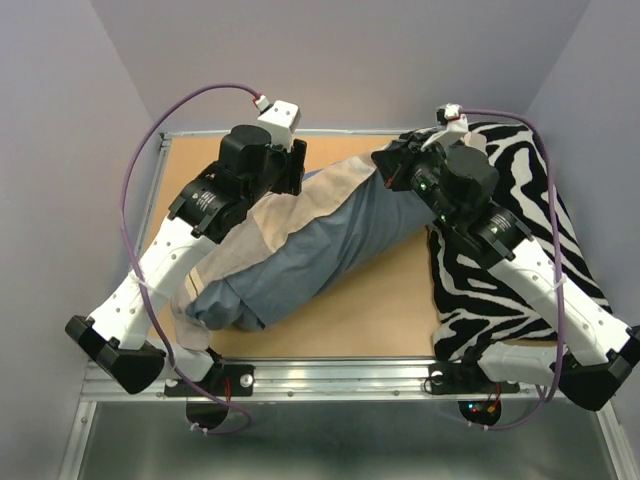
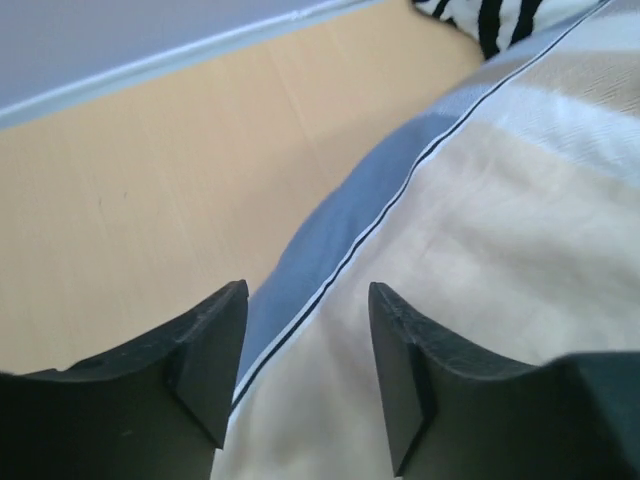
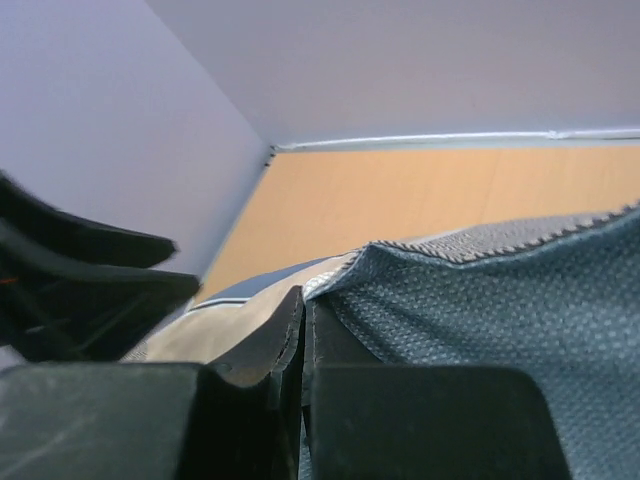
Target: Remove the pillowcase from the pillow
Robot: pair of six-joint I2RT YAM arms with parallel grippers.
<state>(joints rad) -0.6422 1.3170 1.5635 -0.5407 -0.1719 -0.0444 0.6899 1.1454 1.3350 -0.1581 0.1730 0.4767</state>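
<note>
The pillow is out of the limp pillowcase point(image 1: 330, 245), dusty blue with beige stripes, lying diagonally across the table point(image 1: 390, 305). Its hem is pinched in the right claw point(image 3: 303, 305); the left claw point(image 2: 308, 300) gapes wide over a beige stripe.

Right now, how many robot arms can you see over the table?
2. The left white-and-black robot arm reaches over the striped blue-grey fabric pillowcase; the right white-and-black robot arm crosses the black-and-white zebra-print cushion to the pillowcase's far end. None seems hidden.
</note>
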